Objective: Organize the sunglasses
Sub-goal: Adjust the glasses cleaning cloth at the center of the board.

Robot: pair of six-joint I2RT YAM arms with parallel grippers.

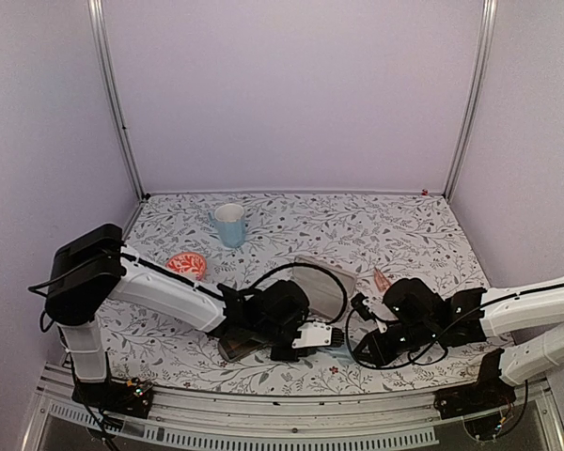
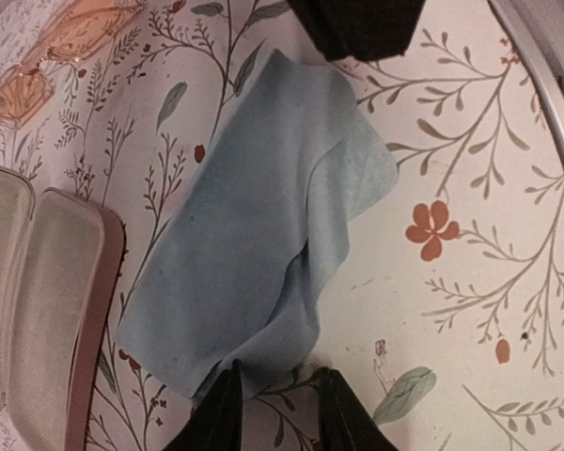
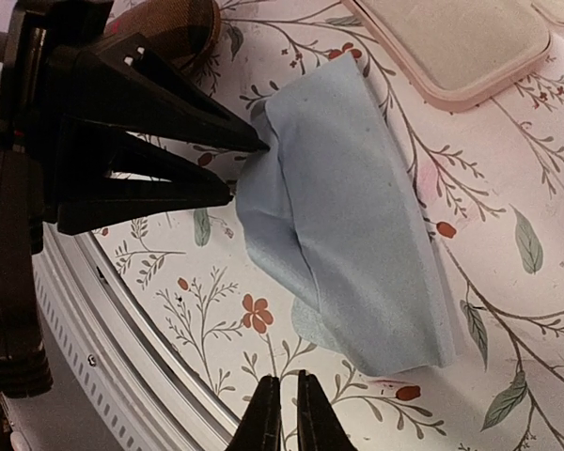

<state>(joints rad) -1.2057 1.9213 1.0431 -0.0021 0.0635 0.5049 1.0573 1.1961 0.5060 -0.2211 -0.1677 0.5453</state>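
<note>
your left gripper (image 2: pixel 275 378) sits part-open by the cloth (image 2: pixel 254 235), right gripper (image 3: pixel 284 381) closed empty; take the sunglasses (image 2: pixel 54 58), likely light and brittle, at the bridge.

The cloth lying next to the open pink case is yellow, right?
Not quite. The cloth is light blue, not yellow. The rest is right: it lies next to the open pink case on the flowery table. The left wrist view shows this best.
</note>
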